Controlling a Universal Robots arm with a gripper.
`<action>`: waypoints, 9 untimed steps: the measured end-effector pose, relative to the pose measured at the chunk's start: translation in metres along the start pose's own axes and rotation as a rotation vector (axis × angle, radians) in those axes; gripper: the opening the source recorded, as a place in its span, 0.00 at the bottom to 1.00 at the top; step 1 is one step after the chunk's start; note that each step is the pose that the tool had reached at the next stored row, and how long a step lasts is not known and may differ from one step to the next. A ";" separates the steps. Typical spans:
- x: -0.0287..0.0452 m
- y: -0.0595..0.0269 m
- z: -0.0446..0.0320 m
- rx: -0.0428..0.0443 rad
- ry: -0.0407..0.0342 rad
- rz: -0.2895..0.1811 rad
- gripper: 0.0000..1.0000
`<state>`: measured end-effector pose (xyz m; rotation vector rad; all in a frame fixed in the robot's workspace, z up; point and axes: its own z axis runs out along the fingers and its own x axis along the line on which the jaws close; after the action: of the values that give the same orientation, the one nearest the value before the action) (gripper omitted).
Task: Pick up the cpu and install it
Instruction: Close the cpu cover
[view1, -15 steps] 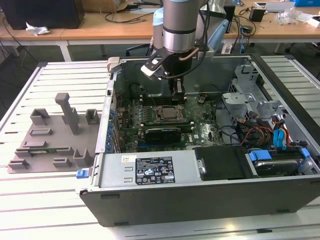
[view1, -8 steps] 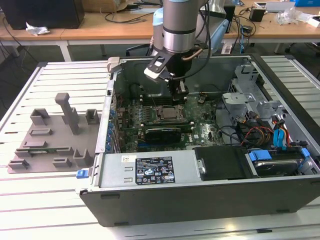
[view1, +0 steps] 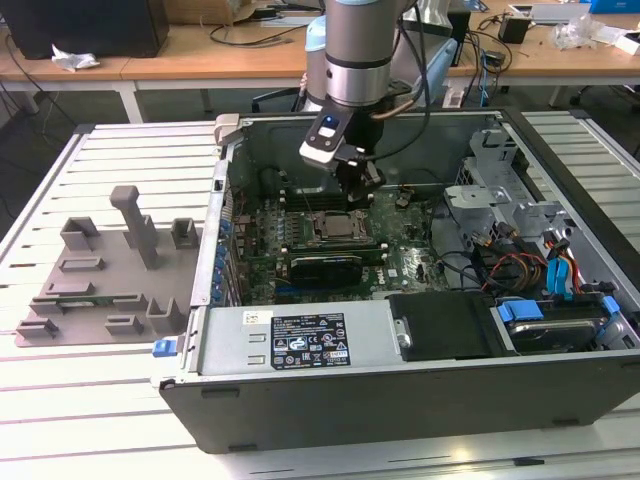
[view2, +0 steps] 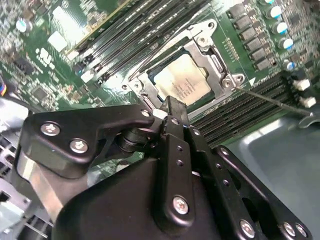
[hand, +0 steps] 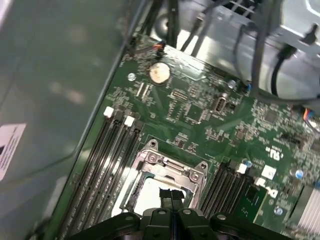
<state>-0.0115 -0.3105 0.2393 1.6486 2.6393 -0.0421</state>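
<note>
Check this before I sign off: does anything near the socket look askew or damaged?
Nothing stands out. The cpu lies flat and square inside the socket frame, with the hand right by its edge.

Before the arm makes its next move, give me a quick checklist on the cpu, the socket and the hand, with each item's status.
1. The cpu is inside the socket frame: ok. Its silver top shows within the frame in the second wrist view.
2. The cpu is flat and fully seated: cannot tell.
3. The hand is free of the cpu: ok. In the first wrist view its fingers are together with nothing between them.
4. The hand is over the socket: ok. Its tip is at the frame's edge.
5. The frame's thin lever is latched: cannot tell.
</note>
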 end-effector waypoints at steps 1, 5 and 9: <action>0.0000 0.0000 0.0000 -0.0007 -0.0003 -0.019 0.11; 0.0000 0.0000 0.0002 -0.0038 -0.0019 -0.109 0.11; 0.0000 0.0000 0.0004 -0.0073 -0.0038 -0.214 0.11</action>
<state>-0.0115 -0.3105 0.2388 1.3559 2.7965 -0.0402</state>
